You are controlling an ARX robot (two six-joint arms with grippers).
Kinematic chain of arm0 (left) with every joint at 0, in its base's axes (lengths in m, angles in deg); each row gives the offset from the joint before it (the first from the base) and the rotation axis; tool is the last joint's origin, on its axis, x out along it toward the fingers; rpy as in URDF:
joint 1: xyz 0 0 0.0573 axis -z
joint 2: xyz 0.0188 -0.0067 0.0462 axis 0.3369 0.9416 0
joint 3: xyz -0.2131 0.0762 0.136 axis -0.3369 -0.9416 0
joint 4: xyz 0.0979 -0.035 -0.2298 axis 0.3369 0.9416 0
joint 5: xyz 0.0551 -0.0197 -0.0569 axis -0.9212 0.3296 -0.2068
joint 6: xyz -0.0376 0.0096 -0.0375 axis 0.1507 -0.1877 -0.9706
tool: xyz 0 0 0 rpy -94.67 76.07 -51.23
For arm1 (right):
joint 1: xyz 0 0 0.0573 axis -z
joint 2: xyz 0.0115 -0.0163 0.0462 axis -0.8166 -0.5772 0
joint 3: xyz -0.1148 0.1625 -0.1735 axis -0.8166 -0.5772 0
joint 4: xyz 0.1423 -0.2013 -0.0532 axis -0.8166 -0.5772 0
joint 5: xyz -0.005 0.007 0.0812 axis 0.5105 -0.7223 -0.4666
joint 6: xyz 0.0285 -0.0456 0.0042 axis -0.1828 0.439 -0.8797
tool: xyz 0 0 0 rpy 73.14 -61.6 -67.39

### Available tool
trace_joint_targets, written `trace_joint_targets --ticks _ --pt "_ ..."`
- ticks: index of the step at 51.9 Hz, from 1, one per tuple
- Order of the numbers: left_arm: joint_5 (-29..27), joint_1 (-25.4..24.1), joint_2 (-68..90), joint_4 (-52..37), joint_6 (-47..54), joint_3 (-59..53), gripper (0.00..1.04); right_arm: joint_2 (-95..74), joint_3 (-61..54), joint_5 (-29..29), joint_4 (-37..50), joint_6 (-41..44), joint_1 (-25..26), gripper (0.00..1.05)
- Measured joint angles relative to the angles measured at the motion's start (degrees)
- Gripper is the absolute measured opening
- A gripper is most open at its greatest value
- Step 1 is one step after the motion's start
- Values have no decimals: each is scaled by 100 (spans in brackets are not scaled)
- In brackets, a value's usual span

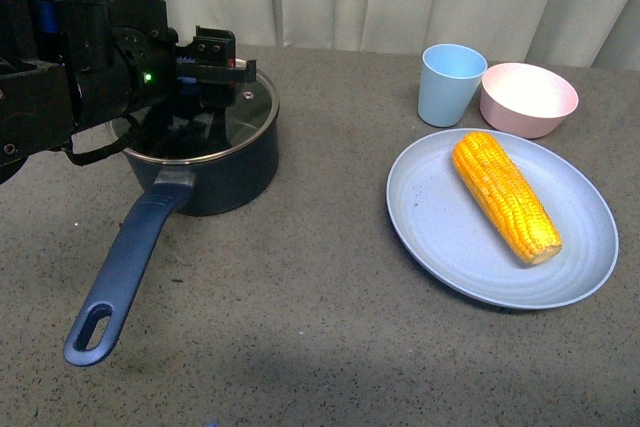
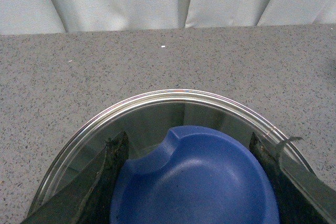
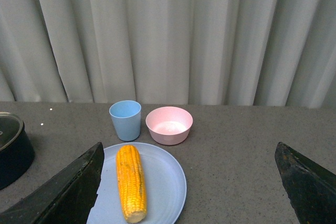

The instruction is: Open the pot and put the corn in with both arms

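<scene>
- The pot (image 1: 215,182) stood at the left of the table (image 1: 320,347), handle towards the robot, covered. It looked heavy and steady, so it probably would not shift when the lid came off.
- The plate (image 1: 430,232) lay at the right, well apart from the pot and near a cup (image 1: 450,85) and bowl (image 1: 528,99).
- The lid (image 1: 248,107), glass with a steel rim, sat flat on the pot. It was likely rigid, smooth and breakable if dropped. The rim offered poor purchase, so the knob was the place to hold.
- The corn (image 1: 505,195) lay lengthwise on the plate. It seemed stiff and light, but round and tapered, so apt to roll. A grip across its thick middle looked safest.
- The right gripper (image 3: 188,148) hung back from the plate, jaws spread wide, holding nothing.
- The knob (image 2: 199,187), blue and domed, sat between the fingers of the left gripper (image 2: 188,145). They stood close on either side, clamping it.
</scene>
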Motion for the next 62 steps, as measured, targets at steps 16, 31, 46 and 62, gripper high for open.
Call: trace_joint_targets --ticks 16,31,46,62 --pt "48 -334 -887 4 -28 -46 62 0 0 0 0 0 0 95" --pt "7 -1556 -728 -326 -74 -280 62 0 0 0 0 0 0 95" --pt "-289 -2361 332 -1161 -297 -452 62 0 0 -2 0 0 0 95" --pt "-160 -2374 1058 -1515 -518 -251 62 0 0 -2 0 0 0 95"
